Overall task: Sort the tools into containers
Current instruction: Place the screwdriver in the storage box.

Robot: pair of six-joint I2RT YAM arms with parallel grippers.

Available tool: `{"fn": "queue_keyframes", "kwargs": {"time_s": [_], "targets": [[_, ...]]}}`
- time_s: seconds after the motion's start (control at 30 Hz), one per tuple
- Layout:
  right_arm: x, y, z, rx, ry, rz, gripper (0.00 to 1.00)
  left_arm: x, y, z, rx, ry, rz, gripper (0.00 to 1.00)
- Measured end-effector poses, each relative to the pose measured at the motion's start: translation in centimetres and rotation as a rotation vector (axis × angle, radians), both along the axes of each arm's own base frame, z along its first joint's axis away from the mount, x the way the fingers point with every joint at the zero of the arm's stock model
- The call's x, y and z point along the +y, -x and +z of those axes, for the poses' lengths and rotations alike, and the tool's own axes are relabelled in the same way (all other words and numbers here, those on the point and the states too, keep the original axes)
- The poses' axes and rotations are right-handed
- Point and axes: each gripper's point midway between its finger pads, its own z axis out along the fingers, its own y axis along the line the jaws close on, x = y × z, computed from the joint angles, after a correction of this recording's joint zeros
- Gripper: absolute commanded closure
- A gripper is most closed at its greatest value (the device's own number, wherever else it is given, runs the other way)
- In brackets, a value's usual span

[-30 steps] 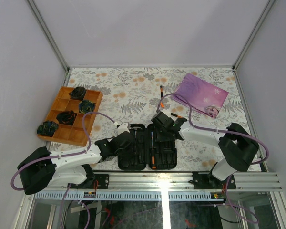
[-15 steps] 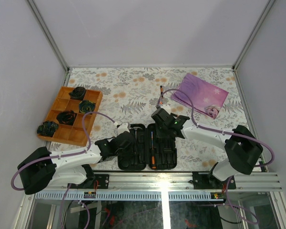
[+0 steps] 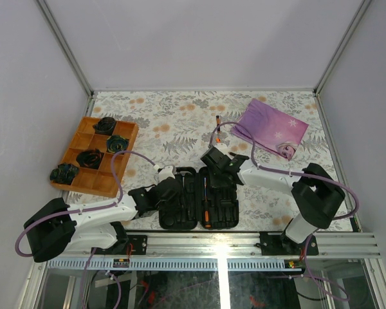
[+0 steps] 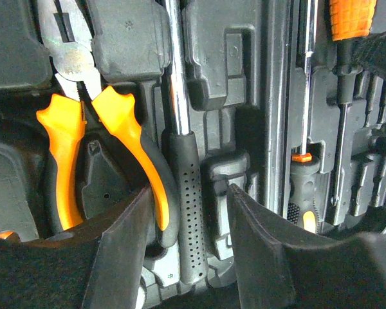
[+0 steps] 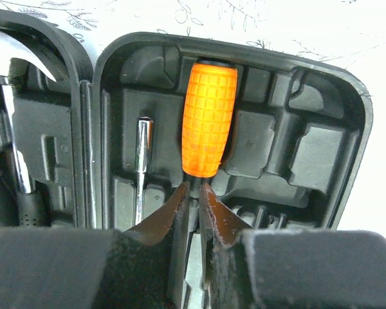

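The screwdriver (image 5: 209,119), with a blunt, grid-textured orange handle, lies in the right half of the open black case (image 5: 347,129). Its long axis runs lengthwise, handle toward the case's far edge. The right hand (image 5: 195,187) is narrow on the thin shank just below the handle, seemingly pinching it. The left hand (image 4: 190,191) stands half-open astride the hammer (image 4: 174,77).
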Motion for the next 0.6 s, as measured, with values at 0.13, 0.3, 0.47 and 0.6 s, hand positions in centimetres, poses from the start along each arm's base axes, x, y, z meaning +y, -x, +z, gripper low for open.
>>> {"fn": "queue_keyframes", "kwargs": {"time_s": [0.13, 0.3, 0.47, 0.6], "targets": [[-0.1, 0.1, -0.6, 0.013, 0.015, 0.002, 0.84, 0.0, 0.0, 0.0, 0.000, 0.000, 0.000, 0.52], [0.0, 0.0, -0.6, 0.038, 0.037, 0.009, 0.85, 0.0, 0.0, 0.0, 0.000, 0.000, 0.000, 0.52], [0.1, 0.1, -0.8, 0.090, 0.077, 0.027, 0.85, 0.0, 0.0, 0.0, 0.001, -0.001, -0.001, 0.52], [0.1, 0.3, -1.3, 0.125, 0.096, 0.040, 0.93, -0.1, 0.0, -0.1, 0.001, -0.001, -0.001, 0.52]]}}
